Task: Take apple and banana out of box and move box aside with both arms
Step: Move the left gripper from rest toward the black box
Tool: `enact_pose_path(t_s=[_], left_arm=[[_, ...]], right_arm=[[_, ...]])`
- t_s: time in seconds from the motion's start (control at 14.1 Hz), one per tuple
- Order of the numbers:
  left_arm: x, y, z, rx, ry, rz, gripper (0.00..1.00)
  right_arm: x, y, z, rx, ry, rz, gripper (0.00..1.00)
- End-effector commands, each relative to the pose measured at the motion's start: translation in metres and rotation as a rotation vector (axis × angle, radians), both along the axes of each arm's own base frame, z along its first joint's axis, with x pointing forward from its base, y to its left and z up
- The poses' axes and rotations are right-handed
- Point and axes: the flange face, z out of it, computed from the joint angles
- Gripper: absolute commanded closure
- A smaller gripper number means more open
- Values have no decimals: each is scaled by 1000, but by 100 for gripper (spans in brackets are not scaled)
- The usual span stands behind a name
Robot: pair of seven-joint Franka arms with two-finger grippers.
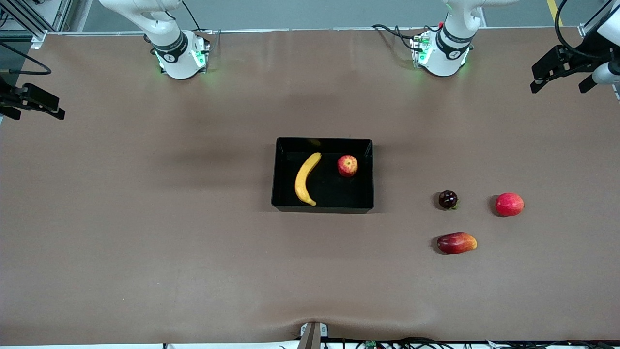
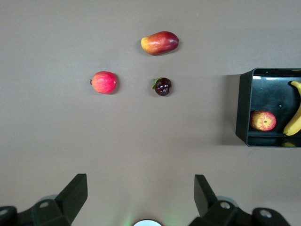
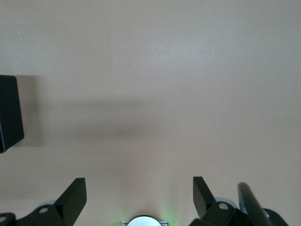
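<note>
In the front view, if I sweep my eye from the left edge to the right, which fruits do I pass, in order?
banana → apple → dark purple fruit → red-orange mango-like fruit → round red fruit

the front view looks down from high across the desk [image 1: 145,242], facing both robot bases along its top edge, and takes in the whole surface. the left wrist view looks straight down from well above the desk past its own end effector [image 2: 141,202]; it shares with the front view the box [image 2: 243,108], the dark fruit [image 2: 163,86] and two red fruits. the right wrist view, equally high, looks down past the right end effector [image 3: 139,200] on bare desk, sharing only a corner of the box [image 3: 9,113].
</note>
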Motion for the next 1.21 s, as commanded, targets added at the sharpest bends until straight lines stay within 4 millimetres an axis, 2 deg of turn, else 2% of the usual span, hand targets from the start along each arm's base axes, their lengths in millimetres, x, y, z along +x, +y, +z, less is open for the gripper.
enact_pose_path(t_s=[0.0,0.28,0.43,0.57,0.71,0.85,1.0,1.14], left_arm=[[1,-2,5,19,7,9,0],[6,-7,-2,20,20,-2,0],[15,-15,-14,26,43,-22,0],[18,-53,-31,35,75,-77,0],[24,-86,-53,57,104,-62,0],[28,-128,-78,61,119,-57,0],[30,-166,-119,55,112,-52,0],[22,-203,-164,38,69,22,0]], right_arm=[[-1,-2,1,17,1,-10,0],[-1,-2,1,15,-1,-8,0],[-1,-2,1,15,-1,-8,0],[0,-2,0,15,2,-10,0],[0,-3,-1,15,4,-11,0],[0,-5,-1,15,4,-14,0],[1,-5,-2,15,6,-16,0],[2,-4,-3,17,9,-16,0]])
